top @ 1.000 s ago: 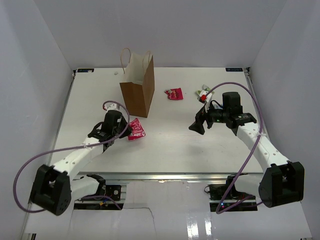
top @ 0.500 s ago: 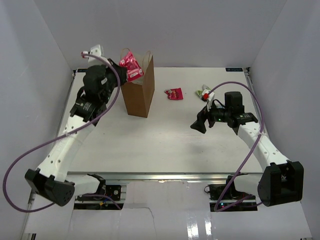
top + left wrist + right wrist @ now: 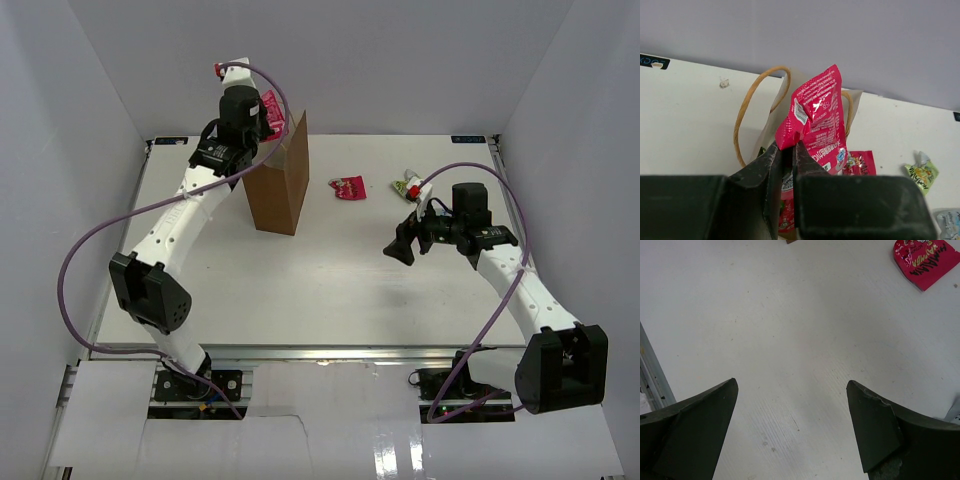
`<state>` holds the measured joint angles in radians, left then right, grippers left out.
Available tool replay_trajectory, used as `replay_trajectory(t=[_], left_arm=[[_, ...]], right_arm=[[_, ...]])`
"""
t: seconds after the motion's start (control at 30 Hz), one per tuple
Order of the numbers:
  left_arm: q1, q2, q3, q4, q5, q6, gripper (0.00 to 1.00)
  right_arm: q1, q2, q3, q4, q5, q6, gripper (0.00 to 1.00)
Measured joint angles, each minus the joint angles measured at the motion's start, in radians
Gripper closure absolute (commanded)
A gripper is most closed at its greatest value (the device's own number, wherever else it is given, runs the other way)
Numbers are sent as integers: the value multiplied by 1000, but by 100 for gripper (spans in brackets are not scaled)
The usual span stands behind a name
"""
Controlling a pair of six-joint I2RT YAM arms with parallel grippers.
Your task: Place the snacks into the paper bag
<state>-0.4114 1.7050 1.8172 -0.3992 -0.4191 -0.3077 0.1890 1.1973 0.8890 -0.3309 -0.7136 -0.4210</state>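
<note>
Left hand [image 3: 788, 152] pinching red-pink packet [image 3: 817, 120], seemingly over paper bag [image 3: 280, 190]; right hand [image 3: 792, 387] spread, empty.

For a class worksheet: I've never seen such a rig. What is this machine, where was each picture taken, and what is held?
Two robot arms, left and right, are bolted at the near edge of a white table. The wide picture comes from a fixed camera above and behind them; the other two from cameras on each wrist. The left gripper is shut on a red-pink snack packet, over the open brown paper bag. The right gripper hangs open and empty above the table. A red packet and a yellow-green packet lie on the table, right of the bag in the wide picture.
</note>
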Motion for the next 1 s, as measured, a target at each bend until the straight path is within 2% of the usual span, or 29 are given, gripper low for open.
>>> replay_trajectory(t=[0.03,0.17,0.2,0.33,0.43,1.0], left_arm=[[0,7,0,-8,-3,2,84],[2,6,-12,-20,-4,3,68],[2,2,-18,-18,-4,0,68],[2,-14,-59,-14,-3,-9,70],[3,-19,-77,-5,9,-14,77],[12,-172,-182,111,62,-8,84]], right_arm=[[0,0,1,0,4,0,5],[0,3,5,2,52,30,5],[0,6,8,5,67,38,5],[-2,20,17,11,102,56,5],[-4,23,19,13,112,67,5],[-6,27,25,16,116,74,5]])
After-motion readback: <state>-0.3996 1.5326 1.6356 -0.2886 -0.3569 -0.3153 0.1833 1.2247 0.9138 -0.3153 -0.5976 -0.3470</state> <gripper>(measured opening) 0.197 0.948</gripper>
